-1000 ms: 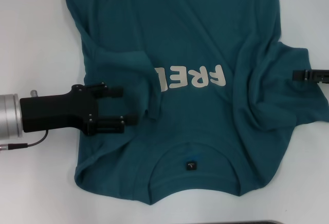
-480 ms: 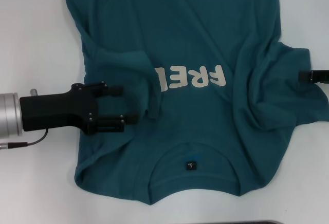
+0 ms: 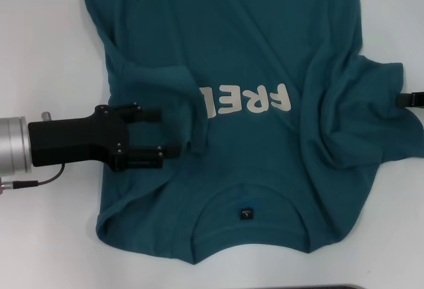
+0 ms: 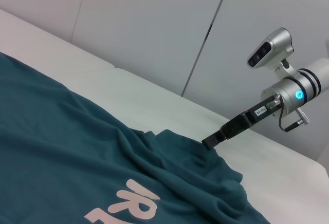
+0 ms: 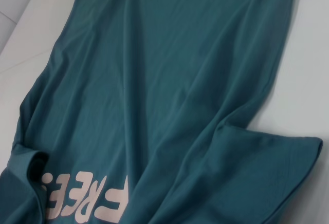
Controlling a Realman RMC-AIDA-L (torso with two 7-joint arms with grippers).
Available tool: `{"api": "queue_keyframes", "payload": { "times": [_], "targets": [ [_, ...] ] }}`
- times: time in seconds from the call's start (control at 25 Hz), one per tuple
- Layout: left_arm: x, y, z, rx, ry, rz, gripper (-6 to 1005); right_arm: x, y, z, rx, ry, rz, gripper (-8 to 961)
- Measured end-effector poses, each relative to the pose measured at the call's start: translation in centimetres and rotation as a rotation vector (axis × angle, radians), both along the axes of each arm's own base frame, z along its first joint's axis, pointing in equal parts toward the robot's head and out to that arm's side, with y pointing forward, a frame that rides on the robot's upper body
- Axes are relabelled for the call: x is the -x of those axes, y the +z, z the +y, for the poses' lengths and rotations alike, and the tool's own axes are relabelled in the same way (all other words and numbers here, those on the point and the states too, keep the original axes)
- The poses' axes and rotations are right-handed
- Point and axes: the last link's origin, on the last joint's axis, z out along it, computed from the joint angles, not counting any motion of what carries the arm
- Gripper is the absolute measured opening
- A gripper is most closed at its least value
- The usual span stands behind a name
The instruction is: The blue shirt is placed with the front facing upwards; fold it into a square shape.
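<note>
One soft teal cotton garment, the blue shirt (image 3: pixel 252 57), lies front-up across the smooth white counter (image 3: pixel 46 44), its cream block lettering (image 3: pixel 246 100) partly swallowed by a fold. Only the left sleeve is turned inward into rumpled ridges. Left of the lettering, the boxy black left hand (image 3: pixel 159 132) sits over the folded sleeve, fingers spread. Right of the lettering, the right hand (image 3: pixel 405 99) shows at the shirt's edge; its fingers I cannot make out.

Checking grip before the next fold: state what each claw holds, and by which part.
Nothing is held. The left claw hangs open over the blue shirt beside its folded-in sleeve; the right claw is closing on the fabric at the other sleeve's edge.
</note>
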Motion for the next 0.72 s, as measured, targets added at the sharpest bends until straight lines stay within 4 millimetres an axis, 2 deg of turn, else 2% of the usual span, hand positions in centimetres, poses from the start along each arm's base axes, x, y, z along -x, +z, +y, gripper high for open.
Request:
{"api": "queue_keyframes", "payload": {
  "times": [0.2, 0.72],
  "targets": [
    [0.0, 0.0, 0.1, 0.0, -0.001, 0.001, 874, -0.1, 0.1, -0.2, -0.004, -0.002, 0.001, 14],
    [-0.2, -0.3, 0.0, 0.004, 0.0, -0.005, 874, -2.0, 2.4, -1.8, -0.124, -0.038, 0.02, -1]
  ]
}}
